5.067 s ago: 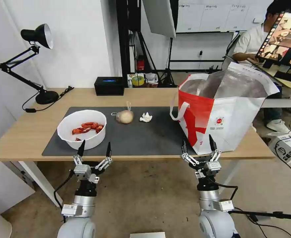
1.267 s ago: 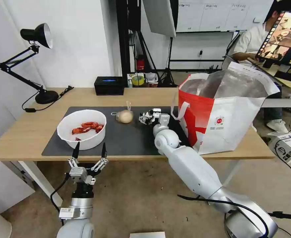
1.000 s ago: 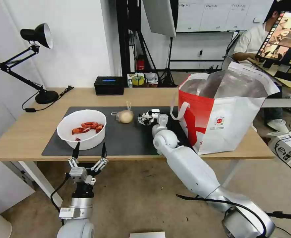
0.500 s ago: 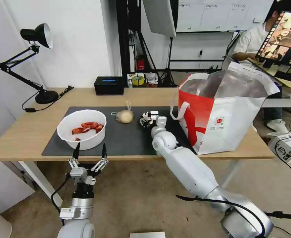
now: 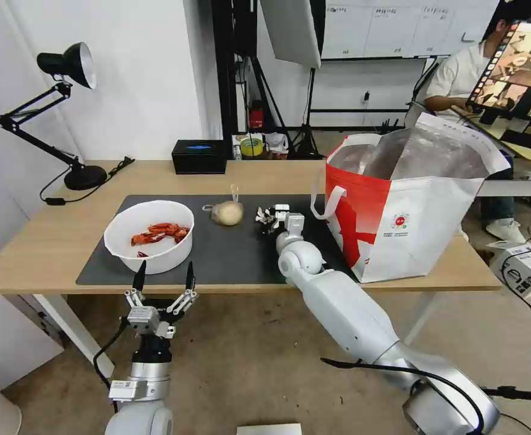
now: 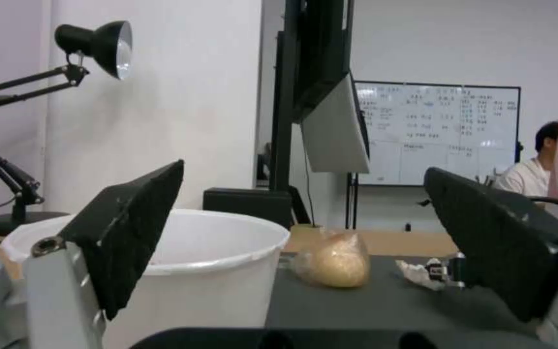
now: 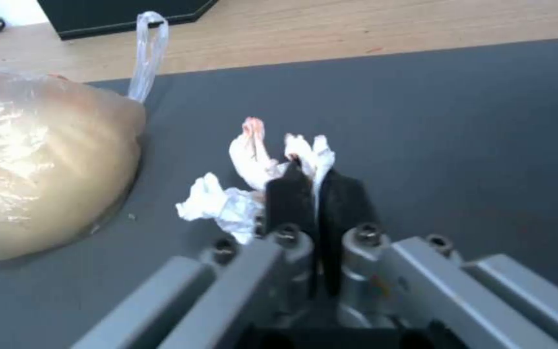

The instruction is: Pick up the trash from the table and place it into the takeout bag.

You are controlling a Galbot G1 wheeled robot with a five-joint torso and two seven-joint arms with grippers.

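Right gripper [image 7: 310,182] pinching the crumpled white tissue [image 7: 243,194]
Fingers are pressing together on its near fold; it looks light, soft and likely to slip or tear.

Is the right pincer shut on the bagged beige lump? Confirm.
No, the right pincer pinches the crumpled white tissue; the beige lump lies beside it.

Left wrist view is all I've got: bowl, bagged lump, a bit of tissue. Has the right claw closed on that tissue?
Observer: Yes. The right claw is shut on the crumpled tissue, its black fingers pinching one fold.
Operator: Is it lifted?
Observer: No; the tissue's loose part shows low against the dark mat.
Operator: Anything crowding it?
Observer: The bagged lump lies beside the tissue, apart from it.
Operator: Where's the bag?
Observer: The takeout bag stands open at the mat's right end.
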